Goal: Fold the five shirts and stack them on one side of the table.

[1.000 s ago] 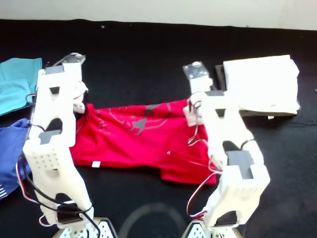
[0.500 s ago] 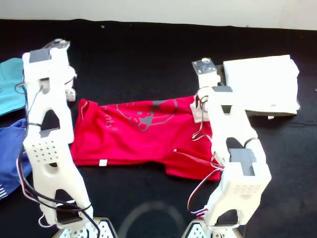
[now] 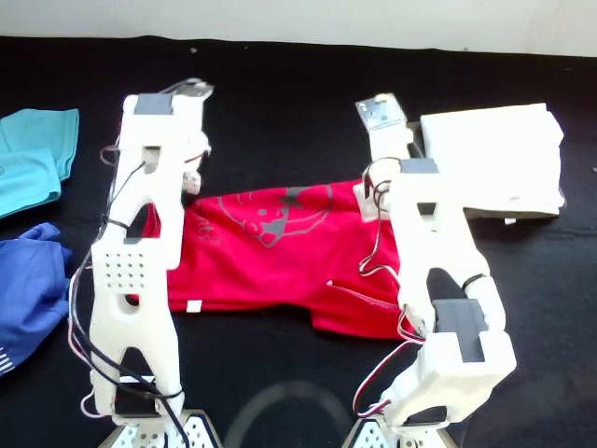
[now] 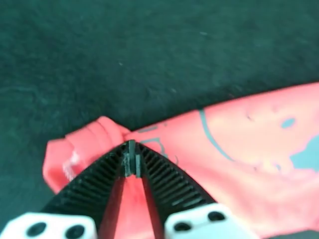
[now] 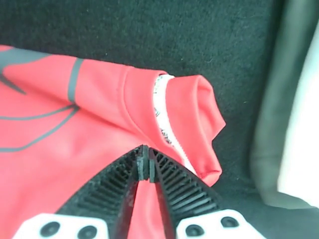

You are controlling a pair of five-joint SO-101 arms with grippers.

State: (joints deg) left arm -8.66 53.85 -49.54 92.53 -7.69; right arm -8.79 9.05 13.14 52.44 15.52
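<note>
Left arm has swung inward in the last half-second, away from the teal shirt [image 3: 33, 159]. The left jaws, shut tight, have moved in over the red shirt [image 3: 270, 252], whose corner still lies out to their left. I'd call that the shirt still being straightened. The shirt lies on the black worktop [image 3: 280, 93], spread out under the two sets of jaws, long axis running from the left jaws across to the right jaws, print facing up. The right jaws are shut too, closed on cloth just beside a rolled opening with white tape inside, and that arm has barely shifted. Beyond the right jaws sits the folded white stack [image 3: 490, 159]
</note>
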